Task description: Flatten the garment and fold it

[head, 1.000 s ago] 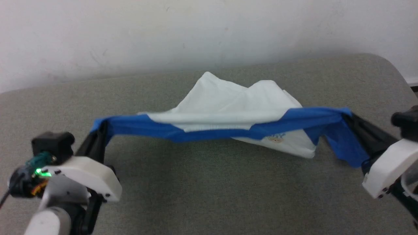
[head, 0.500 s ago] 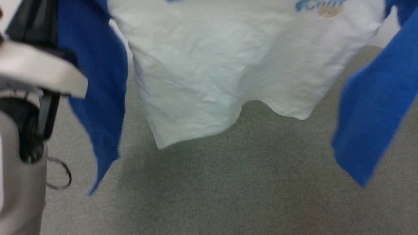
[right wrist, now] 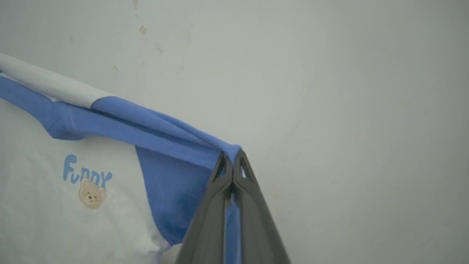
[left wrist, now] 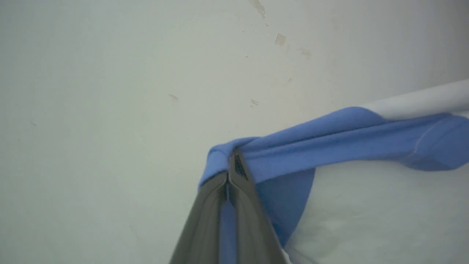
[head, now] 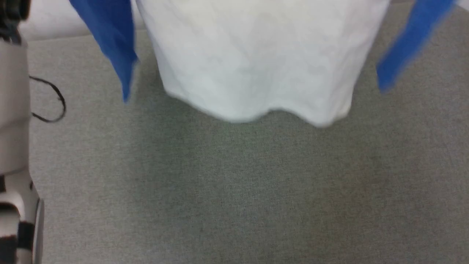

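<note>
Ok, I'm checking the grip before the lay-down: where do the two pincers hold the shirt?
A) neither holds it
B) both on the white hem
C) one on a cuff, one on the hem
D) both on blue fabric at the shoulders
D: the wrist views show the left pincer and the right pincer each shut on bunched blue shoulder fabric of the garment.

Shirt (head: 256, 62): white body, blue long sleeves, blue shoulders. Hangs in the air, spread wide. Wavy hem at 6 o'clock, hanging free. One sleeve (head: 110, 40) dangles at 9 o'clock of the body, the other sleeve (head: 410, 47) at 3 o'clock. Blue "Funny" print (right wrist: 86, 176) with a bear face on the chest. Both shoulder tips bunched, top edge taut.
</note>
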